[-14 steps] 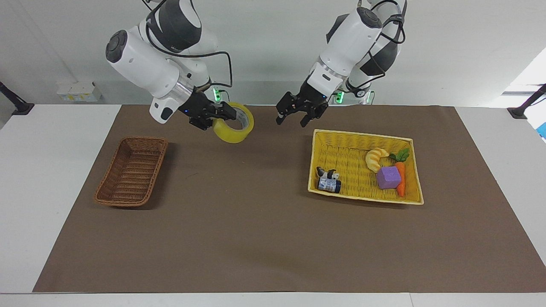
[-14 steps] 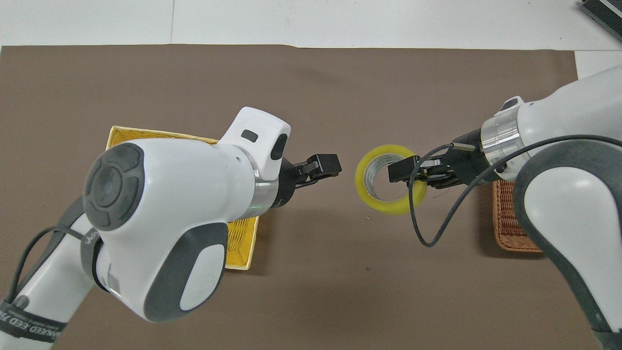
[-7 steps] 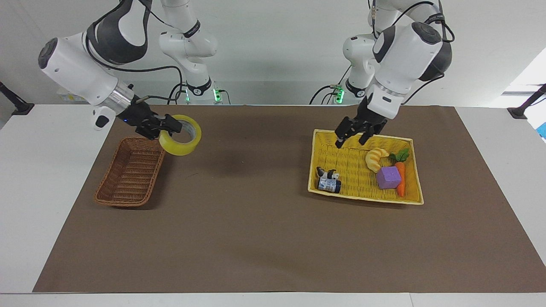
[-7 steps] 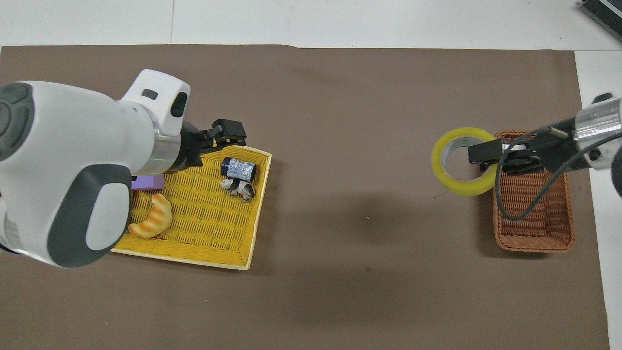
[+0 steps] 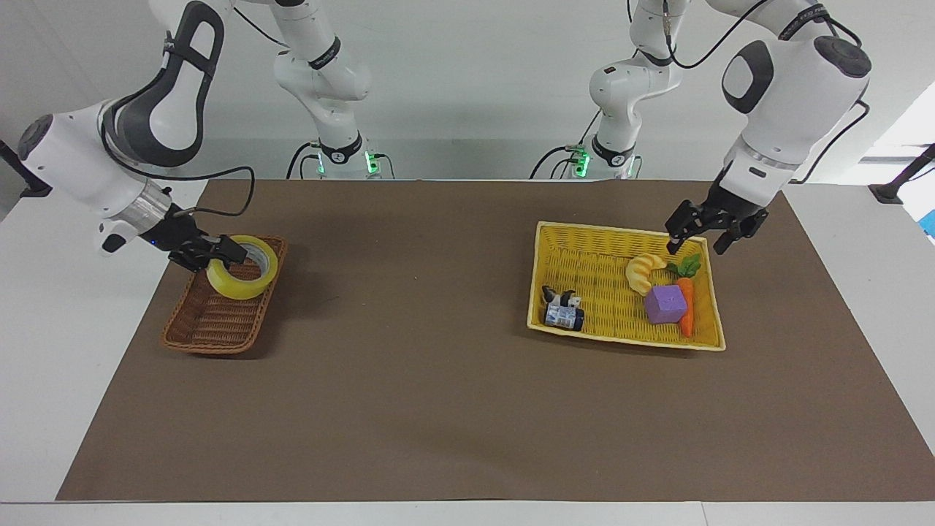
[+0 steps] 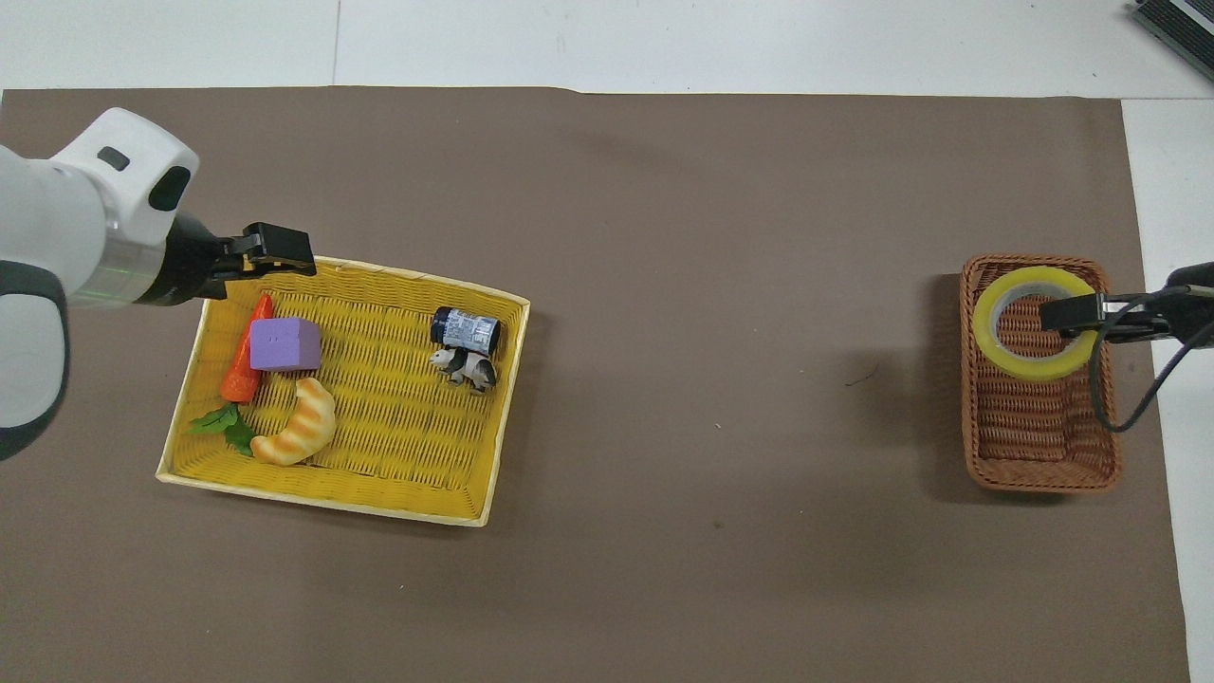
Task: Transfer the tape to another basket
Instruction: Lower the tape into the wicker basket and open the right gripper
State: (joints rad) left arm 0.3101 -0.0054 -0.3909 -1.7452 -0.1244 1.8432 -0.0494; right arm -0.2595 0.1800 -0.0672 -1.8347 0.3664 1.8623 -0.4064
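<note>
The tape (image 5: pixel 241 291) (image 6: pixel 988 327), a yellowish ring, hangs tilted over the brown wicker basket (image 5: pixel 212 349) (image 6: pixel 1039 479), above the end farther from the robots. My right gripper (image 5: pixel 219 254) (image 6: pixel 1067 318) is shut on the tape's wall, one finger inside the ring. I cannot tell whether the tape touches the basket. My left gripper (image 5: pixel 695 245) (image 6: pixel 303 258) is open and holds nothing. It hovers over the corner of the yellow basket (image 5: pixel 621 337) (image 6: pixel 332 498) at its left end, away from the robots.
The yellow basket holds a croissant toy (image 5: pixel 643 272) (image 6: pixel 299 434), a purple cube (image 5: pixel 666 304) (image 6: pixel 282 343), a carrot (image 5: pixel 685 292) (image 6: pixel 242 375), a small bottle (image 5: pixel 564 316) (image 6: pixel 465 329) and a cow figure (image 5: pixel 559 297) (image 6: pixel 463 365). A brown mat (image 5: pixel 409 380) covers the table.
My right gripper has carried the tape from over the mat's middle to over the brown basket and lowered it. My left gripper, still open, swung across the yellow basket toward the left arm's end.
</note>
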